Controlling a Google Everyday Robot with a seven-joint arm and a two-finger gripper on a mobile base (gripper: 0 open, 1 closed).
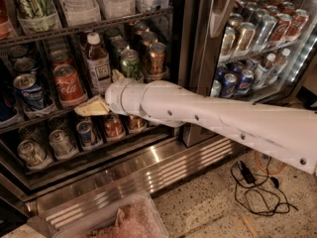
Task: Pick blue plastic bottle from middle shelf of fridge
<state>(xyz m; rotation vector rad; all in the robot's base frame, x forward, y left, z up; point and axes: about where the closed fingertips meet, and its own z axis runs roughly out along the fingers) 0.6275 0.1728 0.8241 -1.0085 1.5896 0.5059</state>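
I see the blue plastic bottle, white-capped, reddish-brown inside, white printed label, upright on the middle shelf beside a red cola can, with my gripper just below its base, open.

— Where's my hand, and what crowds it?

— It sits at the front rail of the middle shelf, just below and right of the blue plastic bottle. A red cola can stands just beside the bottle on the left, and a green can is close on the right.

— Any room above?

— I see only a small gap between the cap and the upper shelf rail. My arm crosses in front of the lower cans.
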